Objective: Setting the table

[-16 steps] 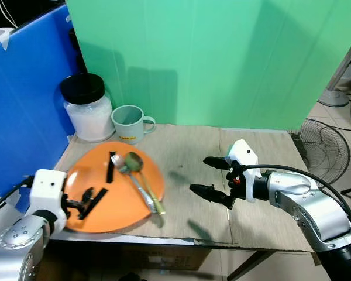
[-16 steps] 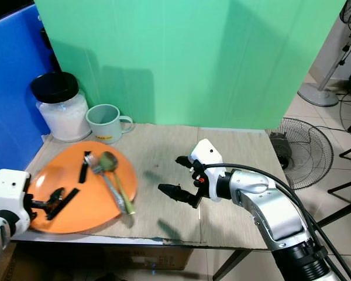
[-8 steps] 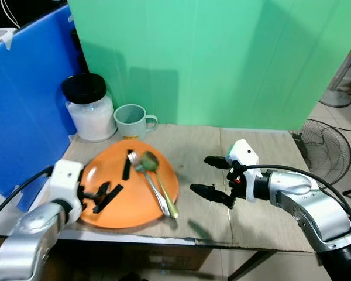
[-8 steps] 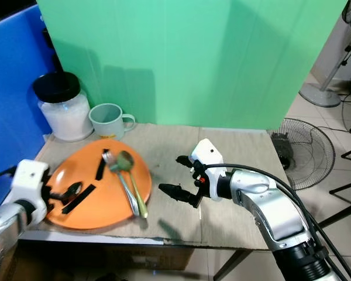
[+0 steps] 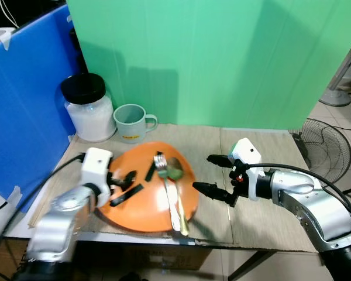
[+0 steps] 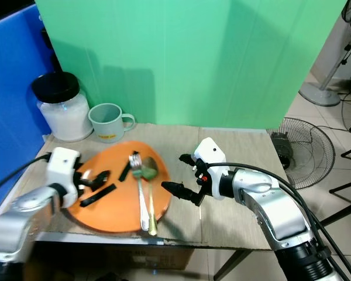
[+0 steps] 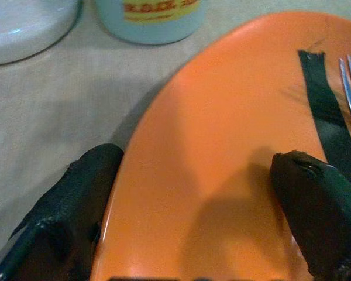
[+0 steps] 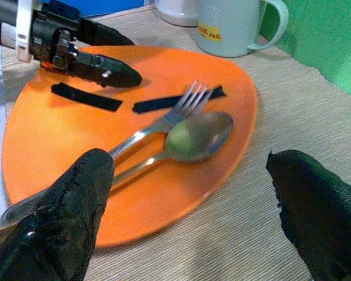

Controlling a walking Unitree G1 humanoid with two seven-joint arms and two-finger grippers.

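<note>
Two silver arms, white wrist blocks, black cables; each gripper: two long black fingers (image 5: 217, 191), matte, tapered.

You look down at a surface (image 5: 263, 225) covered with a beige woven mat. Behind it stands a green screen (image 5: 222, 58), and a blue panel (image 5: 23, 105) closes its left side. On the right you see a pale tiled floor (image 6: 333, 167) with a standing fan (image 5: 327, 149) near the surface.
</note>
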